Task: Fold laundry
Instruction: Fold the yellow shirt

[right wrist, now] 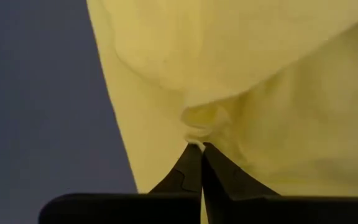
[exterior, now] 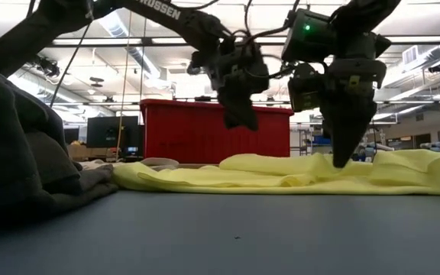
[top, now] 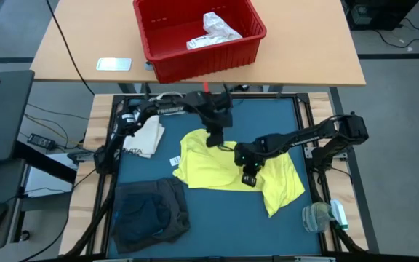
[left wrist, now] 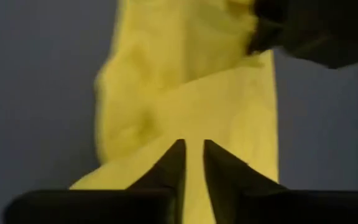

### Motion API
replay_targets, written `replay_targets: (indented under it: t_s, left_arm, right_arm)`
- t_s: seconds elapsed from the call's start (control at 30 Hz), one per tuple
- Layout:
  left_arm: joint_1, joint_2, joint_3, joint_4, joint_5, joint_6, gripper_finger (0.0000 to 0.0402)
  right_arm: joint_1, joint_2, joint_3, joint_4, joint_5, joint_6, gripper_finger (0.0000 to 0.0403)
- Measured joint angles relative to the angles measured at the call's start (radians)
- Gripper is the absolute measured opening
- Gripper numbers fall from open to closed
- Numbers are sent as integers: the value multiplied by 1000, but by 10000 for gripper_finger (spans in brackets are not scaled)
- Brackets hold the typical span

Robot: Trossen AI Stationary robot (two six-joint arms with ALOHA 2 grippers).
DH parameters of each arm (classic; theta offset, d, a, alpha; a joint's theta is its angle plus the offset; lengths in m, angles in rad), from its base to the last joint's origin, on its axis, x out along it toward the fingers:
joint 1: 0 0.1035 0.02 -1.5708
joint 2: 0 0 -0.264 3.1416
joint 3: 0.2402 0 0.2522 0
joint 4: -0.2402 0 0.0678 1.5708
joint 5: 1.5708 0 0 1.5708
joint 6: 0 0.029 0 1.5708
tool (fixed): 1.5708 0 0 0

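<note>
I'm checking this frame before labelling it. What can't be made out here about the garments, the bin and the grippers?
- Yellow garment: in the high view both arms cover its middle.
- Dark grey garment: in the low view cut off by the left edge, blurred.
- Red bin: white contents crumpled, unidentifiable.
- Left gripper: fingers slightly apart; the left wrist view does not show whether cloth is held.
- Right gripper: pinching a yellow fold.
</note>
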Motion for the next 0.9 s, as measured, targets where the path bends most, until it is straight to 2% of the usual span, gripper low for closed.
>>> replay_targets:
  t_s: [0.1,0.23,0.4,0.57,0.7,0.8,0.9]
  left_arm:
    - [-39,0,-43,106,3,-10,116]
    - [-39,1,-104,214,-1,-104,170]
    - [-18,2,-201,292,-12,-175,187]
    - [-17,2,-287,374,-12,-220,169]
    - [-29,2,-294,424,-21,-221,137]
    - [-32,2,-295,459,-23,-229,90]
    - [-26,-6,-289,460,-22,-232,24]
  right_arm:
    - [-4,0,0,8,17,7,6]
    - [0,-1,0,8,39,9,6]
    - [4,-2,0,18,39,9,7]
    - [2,-2,0,36,40,9,7]
    - [3,-2,0,57,40,10,7]
    - [3,-2,0,58,40,32,7]
    - [3,-2,0,56,40,49,7]
